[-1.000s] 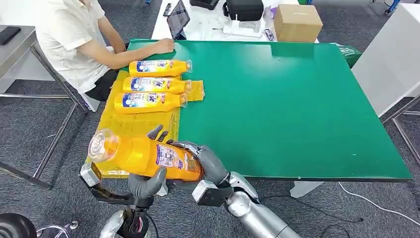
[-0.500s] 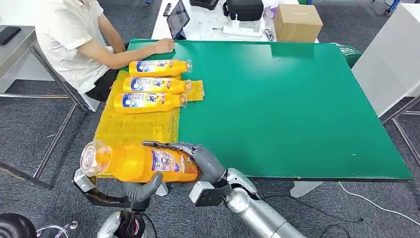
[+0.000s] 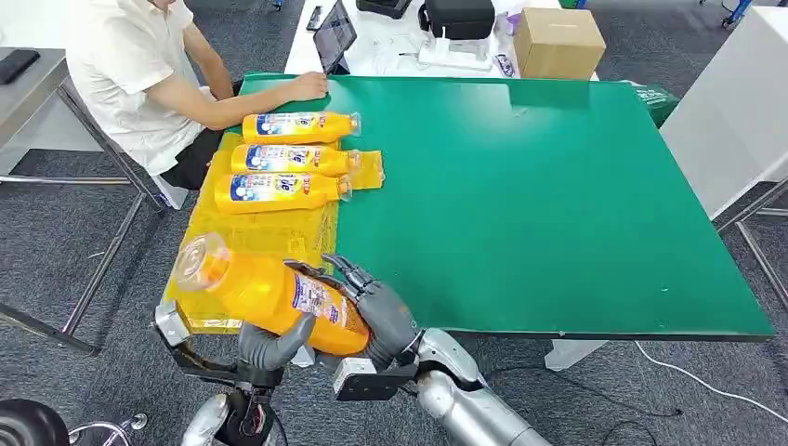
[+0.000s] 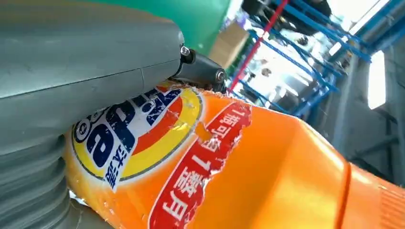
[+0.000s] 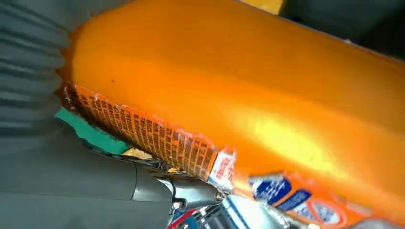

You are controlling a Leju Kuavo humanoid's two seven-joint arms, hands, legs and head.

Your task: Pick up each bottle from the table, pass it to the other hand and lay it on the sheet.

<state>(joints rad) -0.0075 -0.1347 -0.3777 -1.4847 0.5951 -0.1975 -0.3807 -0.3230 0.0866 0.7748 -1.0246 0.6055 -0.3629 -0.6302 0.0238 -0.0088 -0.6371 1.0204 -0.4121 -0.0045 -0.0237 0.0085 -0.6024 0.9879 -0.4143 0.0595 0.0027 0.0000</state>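
An orange bottle (image 3: 269, 293) with a clear cap hangs over the near end of the yellow sheet (image 3: 251, 237), cap end tilted up to the left. My left hand (image 3: 269, 346) grips it from below, thumb up against its side. My right hand (image 3: 376, 311) is opening at its base end with fingers lifting off the label. Up close, the left wrist view has the bottle (image 4: 267, 162) under my left hand (image 4: 71, 57). The right wrist view has the bottle (image 5: 248, 95) against my right hand (image 5: 57, 181). Three more orange bottles (image 3: 290, 159) lie side by side on the sheet's far end.
The green table (image 3: 558, 204) stretches to the right of the sheet. A person (image 3: 139, 74) sits at the far left corner with a hand on the table. Behind stand a cardboard box (image 3: 558, 42) and a tablet (image 3: 334, 35).
The bottle first dipped and levelled out, then rose again with its cap end tilted up. My right wrist has turned under the bottle's base. My left hand stayed on it while my right began to open.
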